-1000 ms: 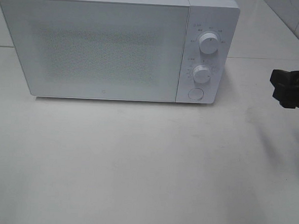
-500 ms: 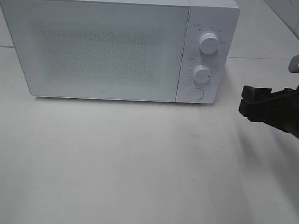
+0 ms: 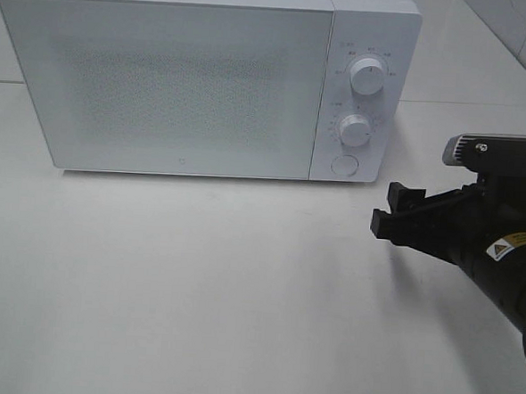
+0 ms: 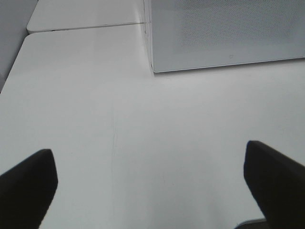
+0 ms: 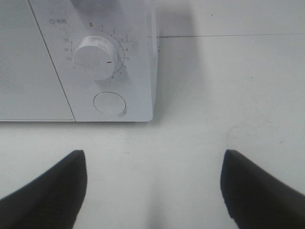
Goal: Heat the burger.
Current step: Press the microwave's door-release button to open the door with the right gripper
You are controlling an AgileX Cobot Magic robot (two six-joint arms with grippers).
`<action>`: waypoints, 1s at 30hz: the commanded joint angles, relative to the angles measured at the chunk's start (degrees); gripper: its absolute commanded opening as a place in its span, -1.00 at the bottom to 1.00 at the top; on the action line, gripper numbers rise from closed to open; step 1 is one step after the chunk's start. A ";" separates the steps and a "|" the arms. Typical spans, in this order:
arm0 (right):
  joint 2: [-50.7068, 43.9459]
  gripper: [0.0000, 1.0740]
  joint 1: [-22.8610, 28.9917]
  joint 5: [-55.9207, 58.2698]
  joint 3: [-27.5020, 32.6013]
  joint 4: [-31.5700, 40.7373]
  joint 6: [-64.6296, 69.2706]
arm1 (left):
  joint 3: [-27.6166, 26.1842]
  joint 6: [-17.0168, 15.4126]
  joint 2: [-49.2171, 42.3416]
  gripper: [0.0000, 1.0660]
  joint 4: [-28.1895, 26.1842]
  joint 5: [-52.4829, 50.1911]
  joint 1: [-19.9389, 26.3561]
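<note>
Right hand point(image 3: 389, 214) hovers near the microwave point(image 3: 189, 85) controls, fingers spread, holding nothing.
The left hand point(image 4: 150, 191) is likewise wide apart and empty over the bare surface point(image 3: 195, 291). The burger shows in no view; whether it sits behind the shut frosted door cannot be told. If setting the heat is the step, line up squarely with the lower knob point(image 5: 96, 57), straddle it evenly, then twist, clear of the round button point(image 5: 110, 103).
</note>
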 commanded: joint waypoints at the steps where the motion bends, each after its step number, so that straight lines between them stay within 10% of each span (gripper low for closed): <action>1: 0.29 0.41 2.18 -1.20 -1.32 3.50 -2.29 | 0.11 -0.29 -0.86 0.89 -0.40 -0.11 0.23; 17: 0.29 0.26 4.24 2.29 -3.04 6.36 22.52 | 0.11 -0.29 -0.86 0.89 -0.40 -0.11 0.23; 30: 0.29 -0.63 4.24 3.21 -3.04 2.75 69.96 | 0.11 -0.29 -0.86 0.89 -0.40 -0.11 0.23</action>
